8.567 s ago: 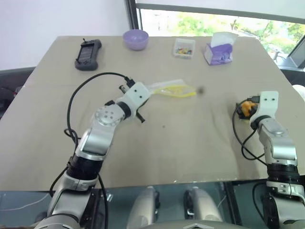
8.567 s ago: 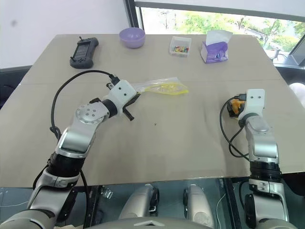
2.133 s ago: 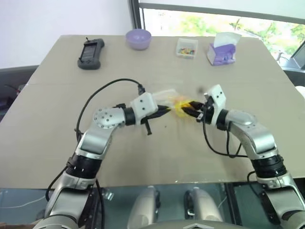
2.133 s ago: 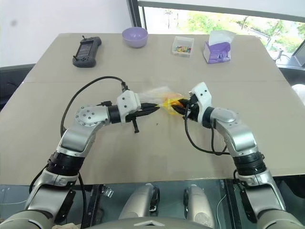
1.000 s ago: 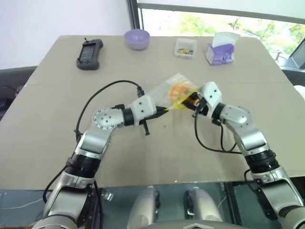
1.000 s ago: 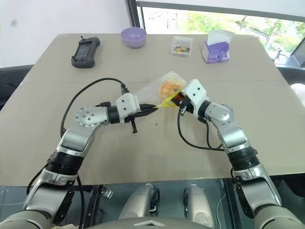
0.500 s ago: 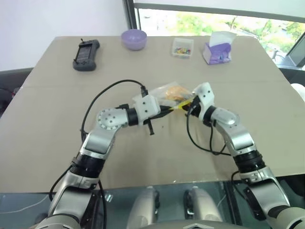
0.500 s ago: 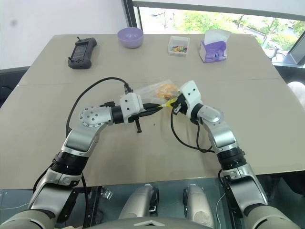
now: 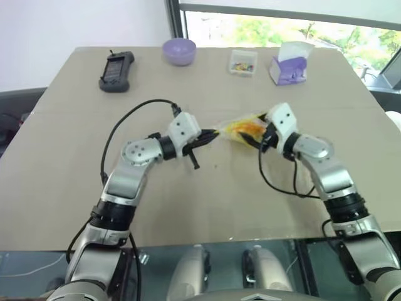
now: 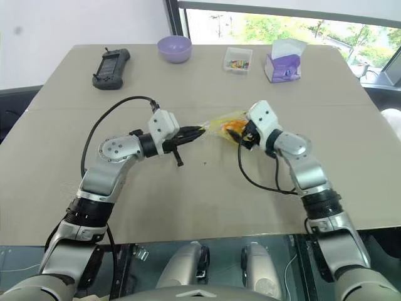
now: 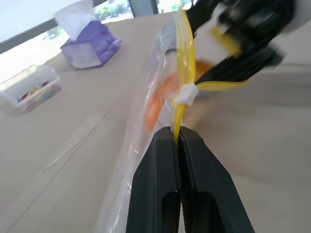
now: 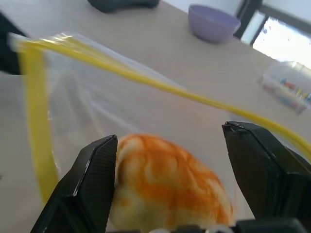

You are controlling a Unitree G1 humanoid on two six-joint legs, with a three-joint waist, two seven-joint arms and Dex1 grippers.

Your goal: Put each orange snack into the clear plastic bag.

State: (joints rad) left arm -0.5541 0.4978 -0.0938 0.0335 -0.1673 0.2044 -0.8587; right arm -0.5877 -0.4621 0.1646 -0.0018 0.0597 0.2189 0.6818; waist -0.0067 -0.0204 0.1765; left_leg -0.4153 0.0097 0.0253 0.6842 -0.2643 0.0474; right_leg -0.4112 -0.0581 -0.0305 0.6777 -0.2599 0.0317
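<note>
The left gripper [image 11: 176, 141] was clamped on the yellow seal strip of the clear plastic bag [image 9: 241, 128], holding it just above the table [image 9: 207, 207]. The orange bun [image 12: 167, 182] sat inside the bag, between the spread fingers of the right gripper [image 12: 180, 194], which stood well apart and appeared not to be squeezing it.

Judgement: the step in hand was release and retreat. To do it well, the right gripper should back straight out through the mouth without snagging the film or dragging the bun along, while the left keeps its pinch firm and level.

No legible writing or brand on bag, tissue box [image 9: 288, 68] or small clear box [image 9: 242, 63].
</note>
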